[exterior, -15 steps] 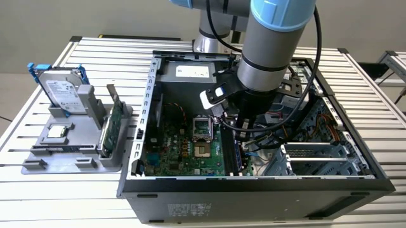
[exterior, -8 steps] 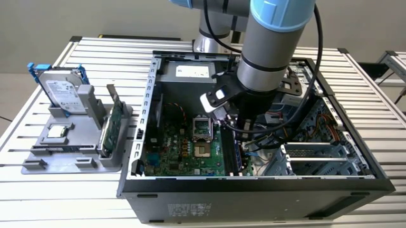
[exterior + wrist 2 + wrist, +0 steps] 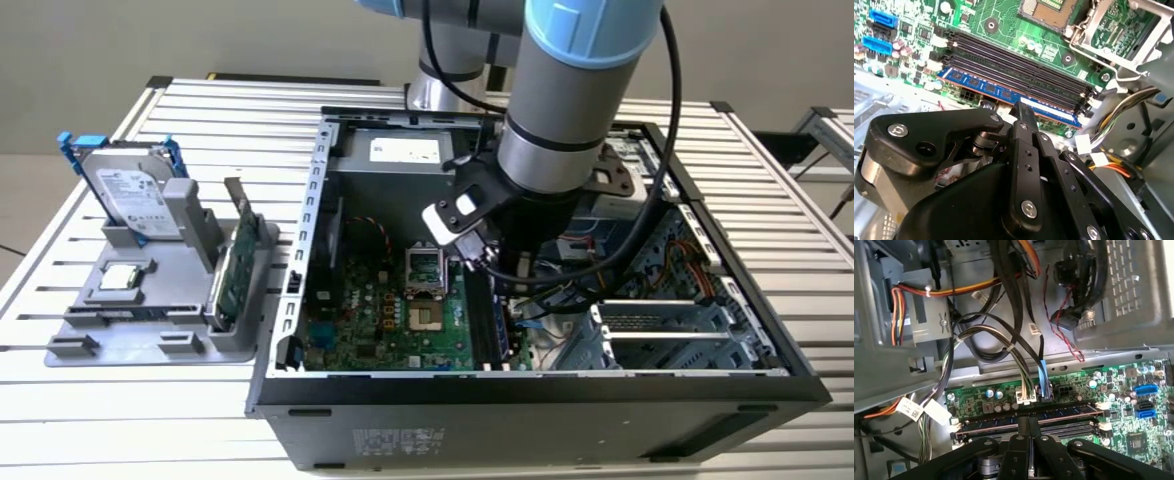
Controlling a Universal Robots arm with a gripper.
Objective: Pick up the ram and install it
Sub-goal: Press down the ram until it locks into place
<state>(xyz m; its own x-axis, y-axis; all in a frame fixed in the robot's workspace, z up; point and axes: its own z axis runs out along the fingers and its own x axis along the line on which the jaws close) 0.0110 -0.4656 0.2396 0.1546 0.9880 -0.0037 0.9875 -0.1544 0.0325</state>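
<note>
The ram (image 3: 999,91) is a slim blue stick with dark chips. It stands in the memory slot of the green motherboard (image 3: 1019,45) that lies closest to the case's cables, beside several empty black slots (image 3: 1019,67). My gripper (image 3: 1023,109) is shut, and its black fingertips rest on the ram's upper edge near the middle. The jaws close along the stick's length, not across its faces. In the first wrist view the gripper (image 3: 1029,421) sits on the ram (image 3: 1064,416). In the exterior view the gripper (image 3: 518,278) reaches down into the open computer case (image 3: 534,385).
Cable bundles (image 3: 1019,355) hang close behind the slots. The CPU socket (image 3: 423,270) lies on the other side of the slots. A grey tray (image 3: 134,340) at the exterior view's left holds a hard drive with blue rails (image 3: 134,190) and a green expansion card (image 3: 238,265).
</note>
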